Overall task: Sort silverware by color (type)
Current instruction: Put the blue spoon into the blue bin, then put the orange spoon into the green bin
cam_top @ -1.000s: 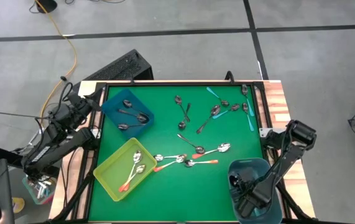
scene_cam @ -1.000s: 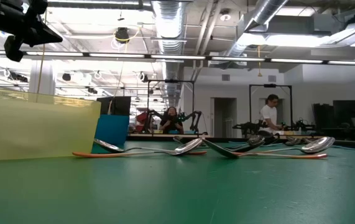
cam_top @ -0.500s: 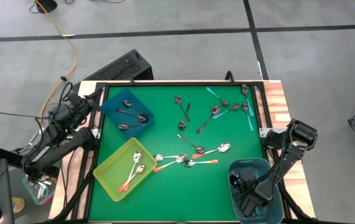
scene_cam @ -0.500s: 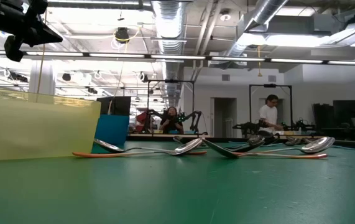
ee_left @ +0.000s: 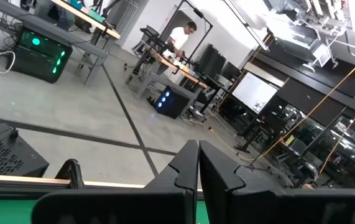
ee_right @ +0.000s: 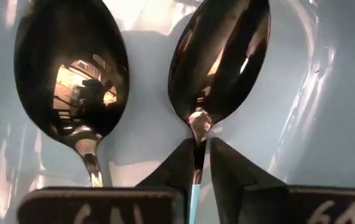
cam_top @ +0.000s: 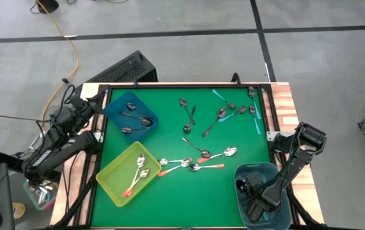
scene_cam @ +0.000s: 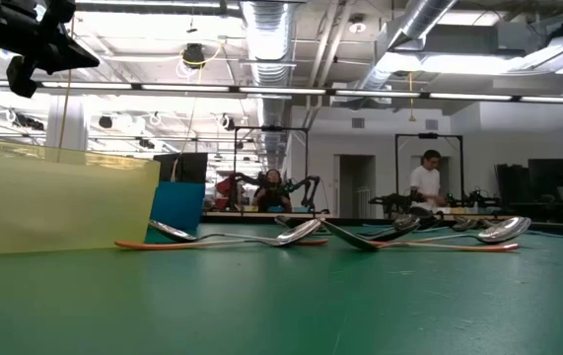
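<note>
The teal-handled spoon (ee_right: 217, 59) lies in the teal bin (cam_top: 259, 171) at the bench's (cam_top: 169, 204) five o'clock, beside another dark spoon (ee_right: 71, 68). The right hand (ee_right: 202, 163) has just parted slightly around its neck, so it looks delivered. The left hand (ee_left: 198, 163), pressed together, waits at nine o'clock.

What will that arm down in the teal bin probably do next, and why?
Probably open its jaws wider and lift out. The right gripper sits inside the teal bin, its jaws just parted around a teal-handled spoon lying on the bin floor beside another spoon.
</note>
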### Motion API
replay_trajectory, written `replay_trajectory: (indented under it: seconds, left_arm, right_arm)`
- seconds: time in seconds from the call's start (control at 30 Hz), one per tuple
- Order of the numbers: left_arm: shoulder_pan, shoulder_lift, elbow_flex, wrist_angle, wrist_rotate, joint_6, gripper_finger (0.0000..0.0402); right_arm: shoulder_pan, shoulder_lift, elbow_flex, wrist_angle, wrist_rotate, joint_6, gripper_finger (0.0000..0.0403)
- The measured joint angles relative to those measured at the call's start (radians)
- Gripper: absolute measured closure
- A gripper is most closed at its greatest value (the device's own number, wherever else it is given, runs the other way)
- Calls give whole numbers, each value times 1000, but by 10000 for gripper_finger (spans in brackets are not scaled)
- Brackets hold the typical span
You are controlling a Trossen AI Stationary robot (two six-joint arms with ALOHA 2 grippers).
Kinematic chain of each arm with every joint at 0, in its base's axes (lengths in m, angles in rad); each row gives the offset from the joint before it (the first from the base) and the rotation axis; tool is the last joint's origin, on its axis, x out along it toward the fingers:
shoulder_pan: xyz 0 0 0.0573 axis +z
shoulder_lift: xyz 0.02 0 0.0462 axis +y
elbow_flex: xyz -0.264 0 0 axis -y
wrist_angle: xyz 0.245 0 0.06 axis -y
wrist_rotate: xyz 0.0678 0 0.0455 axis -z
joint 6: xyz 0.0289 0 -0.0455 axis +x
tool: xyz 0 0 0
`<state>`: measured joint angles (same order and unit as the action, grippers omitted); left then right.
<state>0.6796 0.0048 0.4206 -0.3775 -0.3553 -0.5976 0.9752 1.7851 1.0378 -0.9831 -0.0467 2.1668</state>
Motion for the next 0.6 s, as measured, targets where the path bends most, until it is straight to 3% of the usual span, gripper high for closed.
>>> replay_trajectory:
  seconds: [0.23,0.6]
  left_arm:
    - [0,0,0,0,0,0,401]
    - [0,0,0,0,0,0,401]
  right_arm:
    - [0,1,7,-6,16,3,301]
    - [6,-37,51,-29,60,-17,294]
